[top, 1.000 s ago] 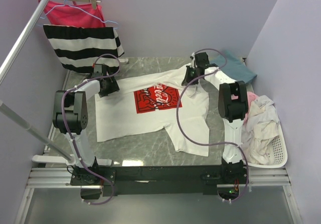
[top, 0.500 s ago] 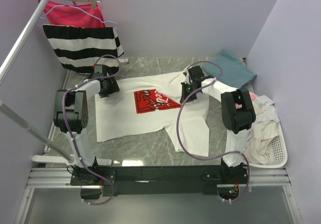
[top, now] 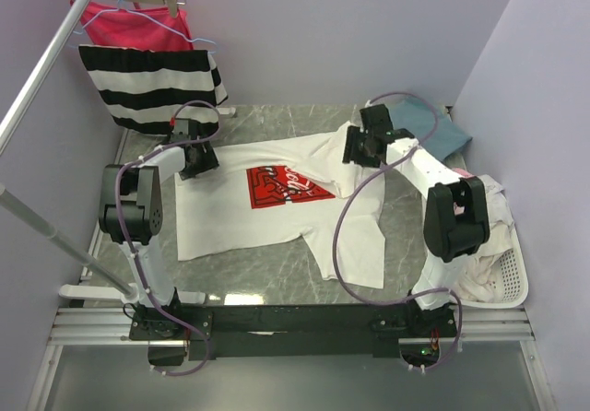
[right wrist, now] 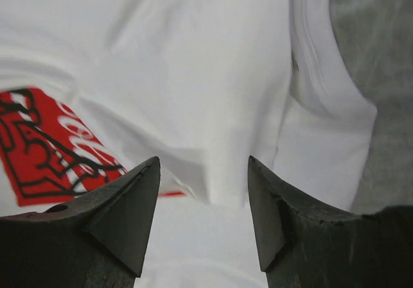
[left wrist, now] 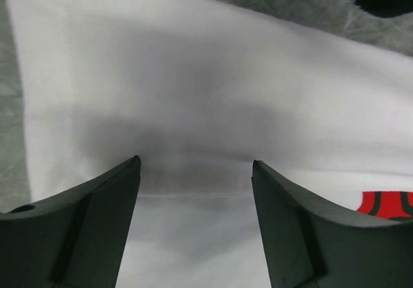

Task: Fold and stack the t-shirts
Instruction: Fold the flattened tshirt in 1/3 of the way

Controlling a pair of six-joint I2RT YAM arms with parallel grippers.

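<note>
A white t-shirt [top: 249,222] with a red square logo [top: 277,188] lies on the grey table, its right shoulder folded in over part of the print. My left gripper [top: 201,160] hovers open over the shirt's far left part, and plain white cloth [left wrist: 193,75] shows between its fingers [left wrist: 103,197]. My right gripper [top: 355,148] stands open above the folded flap [right wrist: 206,75], holding nothing, with the logo [right wrist: 39,146] to its left. A teal-blue t-shirt [top: 441,125] lies folded at the back right. Pale t-shirts [top: 484,227] are heaped in a basket on the right.
A white basket [top: 512,287] sits at the table's right edge. A black-and-white striped garment [top: 152,84] and a red-pink one [top: 134,24] hang on a rack at the back left. The rack's metal pole [top: 46,61] slants over the left side.
My right gripper carried the shirt's right shoulder toward the front over the logo's corner, then opened, let it go and drew back to the right. The left gripper stayed put.
</note>
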